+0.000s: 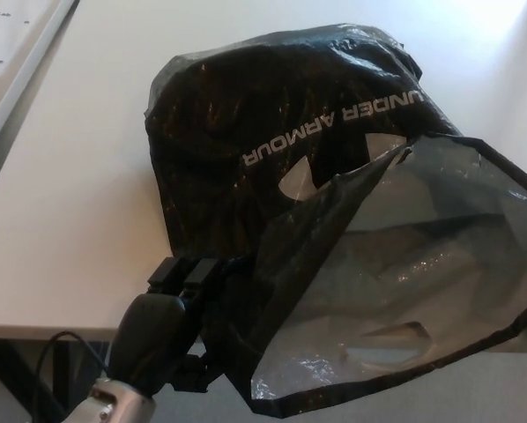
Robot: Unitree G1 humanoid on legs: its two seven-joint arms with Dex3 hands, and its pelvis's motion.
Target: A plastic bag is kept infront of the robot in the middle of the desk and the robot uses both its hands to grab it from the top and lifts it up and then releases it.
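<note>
1. Left hand (186,295) low at picture left, coming up from a black forearm and silver wrist joint at the bottom edge.
2. Clenched on the bag (272,176): fingers (184,273) pressed against the bag's near left edge, with dark film bunched around them.
3. Black, glossy, crinkled bag just right of and above that hand, spreading far to the right and away from it.
4. White lettering "UNDER ARMOUR" upside down on the bag's dark face, up and right of the hand.
5. Pale printed logo (297,181) above and right of the hand; its second part further right near the lettering.
6. Thin, see-through flap (422,256) of the same bag stretched out to the right of the hand, reaching the right picture edge, with a handle slot low down in it.
7. Right hand not visible as such; only a vague dark shape behind the see-through flap, too unclear to tell what it is.
8. White desk (78,203) beyond and left of the hand, its front edge running just behind the hand.
9. The bag's far end rests on the desk.
10. Black cable (61,339) looping just left of the forearm, below the desk edge.
11. Paper (3,35) with print at the far top left, well apart from the hand.
</note>
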